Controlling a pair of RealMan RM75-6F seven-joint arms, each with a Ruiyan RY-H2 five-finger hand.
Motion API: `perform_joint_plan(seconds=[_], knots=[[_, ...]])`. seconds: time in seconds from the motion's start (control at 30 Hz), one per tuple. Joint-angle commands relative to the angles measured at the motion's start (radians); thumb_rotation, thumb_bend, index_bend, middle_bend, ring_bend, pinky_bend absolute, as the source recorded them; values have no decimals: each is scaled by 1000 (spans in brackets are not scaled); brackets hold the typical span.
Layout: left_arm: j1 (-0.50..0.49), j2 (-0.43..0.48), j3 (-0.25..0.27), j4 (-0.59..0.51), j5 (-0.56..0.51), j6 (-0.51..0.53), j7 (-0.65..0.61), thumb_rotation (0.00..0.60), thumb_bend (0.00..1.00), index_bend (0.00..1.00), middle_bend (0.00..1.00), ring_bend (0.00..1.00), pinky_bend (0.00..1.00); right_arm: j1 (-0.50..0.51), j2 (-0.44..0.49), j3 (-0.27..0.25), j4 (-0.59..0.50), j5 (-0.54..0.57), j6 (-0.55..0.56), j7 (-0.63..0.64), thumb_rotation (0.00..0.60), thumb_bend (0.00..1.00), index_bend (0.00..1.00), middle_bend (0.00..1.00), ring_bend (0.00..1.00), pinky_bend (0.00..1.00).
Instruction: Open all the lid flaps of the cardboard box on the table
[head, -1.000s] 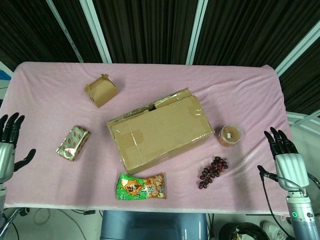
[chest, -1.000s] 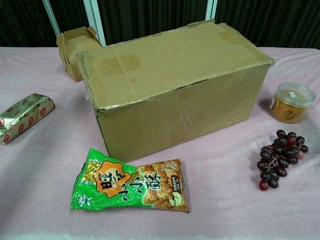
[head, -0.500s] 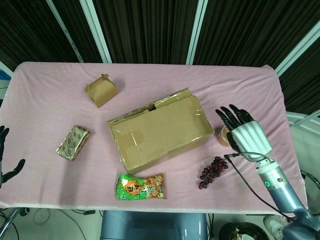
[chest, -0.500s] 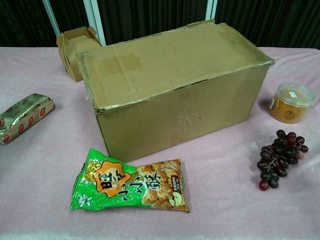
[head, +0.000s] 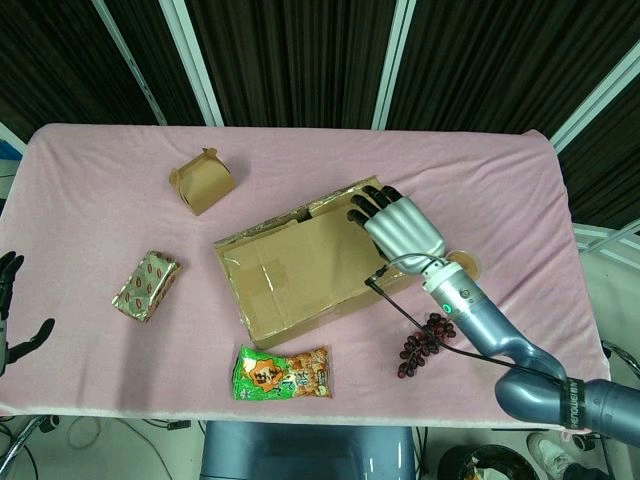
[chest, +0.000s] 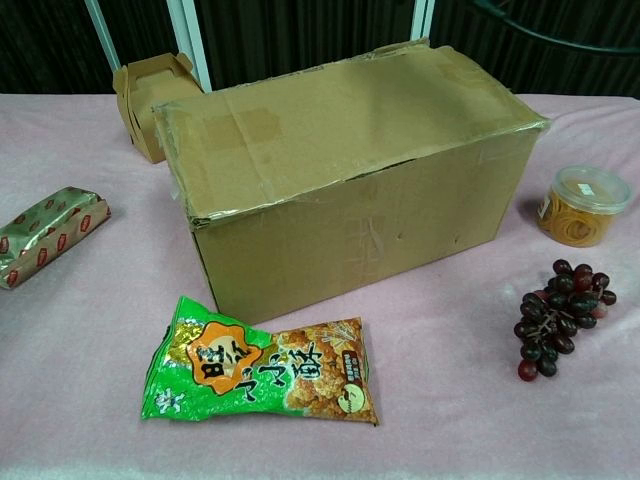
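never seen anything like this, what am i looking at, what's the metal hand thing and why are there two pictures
This is a robot with two arms, each ending in a mechanical hand, steered remotely by a person. Both pictures are taken by the robot's own cameras: one from its head looking down, one from its chest looking across the table.

On the pink cloth sits a big cardboard box, its lid flaps down. Around it lie a small carton, a foil packet, a green snack bag, grapes and a round tub.

The right hand reaches over the box's far right corner, fingers partly curled, holding nothing. Whether it touches the flap is unclear. The left hand waits at the table's edge, also holding nothing. The chest view shows neither hand.
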Motion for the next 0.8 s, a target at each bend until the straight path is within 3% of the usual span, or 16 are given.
perform_joint_plan(seconds=[0.03,0.4,0.8], knots=[[1,3,-3,-4,-3,-6,-8,600,203,15,50,9,12,82,-58,3,55,74,-49,-59,600,999,324,239,167,258],[-1,17,-18,-11,-24,-39,-45,600,204,16,54,9,12,229,-194,-33,205,221,-63,-141,600,999,325,244,167,258],[-2,28,-28,-20,-37,-64,-63,600,225,18,57,10,12,283,-268,-86,307,278,-58,-131,600,999,336,244,167,258]])
